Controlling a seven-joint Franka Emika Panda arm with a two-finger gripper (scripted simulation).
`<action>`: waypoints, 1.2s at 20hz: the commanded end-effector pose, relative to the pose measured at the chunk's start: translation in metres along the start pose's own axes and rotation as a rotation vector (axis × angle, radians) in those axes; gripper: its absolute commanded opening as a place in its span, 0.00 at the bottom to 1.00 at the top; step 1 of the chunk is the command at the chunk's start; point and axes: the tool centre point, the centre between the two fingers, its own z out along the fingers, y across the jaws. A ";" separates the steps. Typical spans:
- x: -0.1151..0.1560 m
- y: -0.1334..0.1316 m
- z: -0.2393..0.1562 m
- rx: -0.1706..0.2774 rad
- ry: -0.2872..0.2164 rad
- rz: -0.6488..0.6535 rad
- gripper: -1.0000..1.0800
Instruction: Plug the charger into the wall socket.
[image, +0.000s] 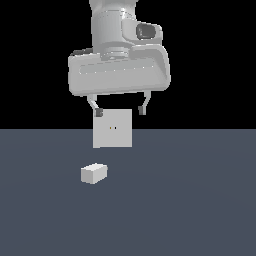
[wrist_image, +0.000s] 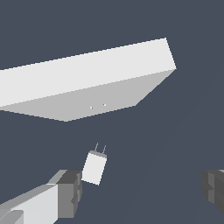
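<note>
The charger (image: 93, 173) is a small white block lying on the dark floor, nearer the camera than the wall socket (image: 113, 128) and slightly toward the exterior view's left. The wall socket is an upright white square plate with two tiny holes at its centre. In the wrist view the charger (wrist_image: 94, 168) shows two thin prongs pointing toward the wall socket (wrist_image: 87, 81). My gripper (image: 120, 111) hangs open high above the floor, its fingers spread wide with nothing between them. In the wrist view the gripper (wrist_image: 142, 189) has the charger close to one fingertip (wrist_image: 70, 192).
A flat dark grey floor (image: 190, 200) spreads all round the two objects. Behind it is plain black background.
</note>
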 end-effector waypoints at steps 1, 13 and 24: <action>-0.006 -0.005 0.005 -0.003 0.032 0.027 0.96; -0.022 -0.022 0.028 -0.024 0.155 0.134 0.96; -0.030 -0.036 0.047 -0.047 0.255 0.219 0.96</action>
